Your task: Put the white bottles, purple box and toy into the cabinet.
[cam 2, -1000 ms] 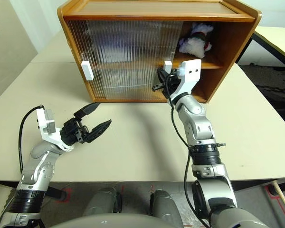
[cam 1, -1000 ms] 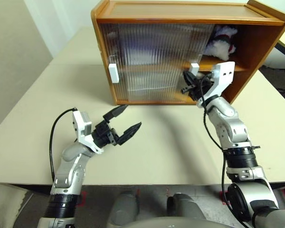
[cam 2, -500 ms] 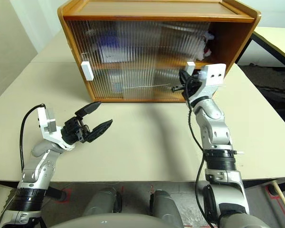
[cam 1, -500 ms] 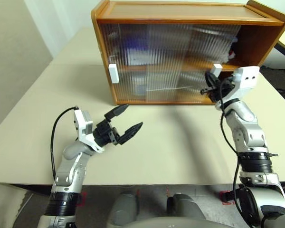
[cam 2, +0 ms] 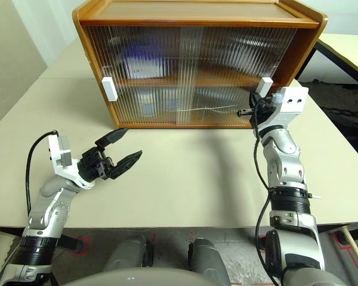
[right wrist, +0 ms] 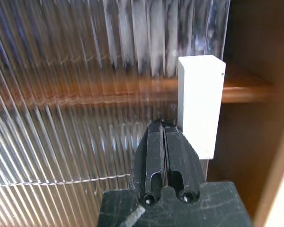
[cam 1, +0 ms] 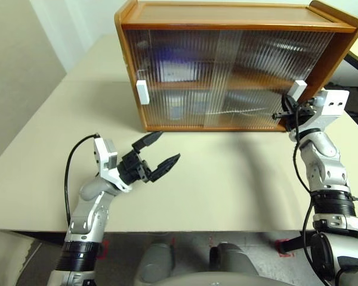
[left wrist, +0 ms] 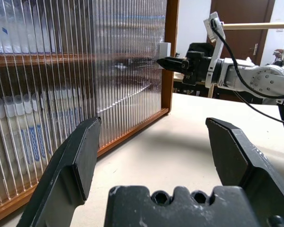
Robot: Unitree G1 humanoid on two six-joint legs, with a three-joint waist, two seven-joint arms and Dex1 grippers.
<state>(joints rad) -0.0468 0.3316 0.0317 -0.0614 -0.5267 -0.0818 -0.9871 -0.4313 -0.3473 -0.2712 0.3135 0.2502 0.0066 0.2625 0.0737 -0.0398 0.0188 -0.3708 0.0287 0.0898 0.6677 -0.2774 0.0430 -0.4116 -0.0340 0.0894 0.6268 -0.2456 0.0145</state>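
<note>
My clenched right hand (cam 2: 251, 111) presses the white block handle (cam 2: 264, 87) of the wooden cabinet's (cam 2: 197, 15) ribbed translucent door (cam 2: 238, 77); it may slip off. Left hand (cam 2: 119, 148) released.

Beige table (cam 1: 238, 185), pale wall (cam 1: 12, 65), dark wooden door (left wrist: 246, 21)

Two black fingers (left wrist: 71, 170) of the left gripper (left wrist: 158, 153) stand wide apart above a pale tabletop (left wrist: 180, 132). Beyond them, the wooden cabinet (left wrist: 169, 56) shows its ribbed translucent sliding door (left wrist: 85, 71), where the right gripper (left wrist: 168, 62), its tips together, meets a white block handle (left wrist: 164, 48).
</note>
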